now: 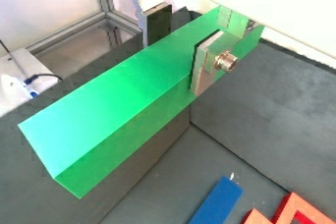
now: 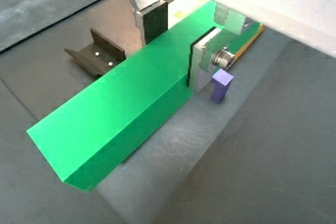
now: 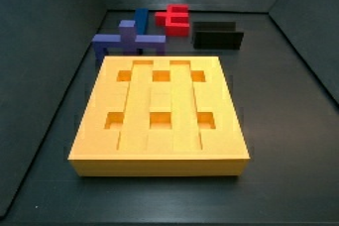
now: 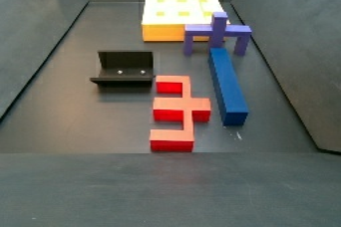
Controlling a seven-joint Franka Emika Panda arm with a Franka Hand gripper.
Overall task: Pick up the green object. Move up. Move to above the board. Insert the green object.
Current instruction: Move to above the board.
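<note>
Dark grey matte flooring with dark side walls fills both side views, and neither of them shows the arm. Both wrist views show the gripper [image 1: 214,53] pinching the green object [image 1: 125,100] near one end, with a silver finger plate [image 2: 206,58] pressed flat against the bar's side, so the long bar hangs above the floor. Below it in a wrist view is the edge of the board, with a small blue-purple piece [image 2: 222,86] just beside the finger. The board [image 3: 162,111] lies flat on the floor, its square holes facing up. Near it stand the blue-purple cross-shaped block [image 4: 217,35], a long blue bar [image 4: 229,84] and the red block [image 4: 177,112].
</note>
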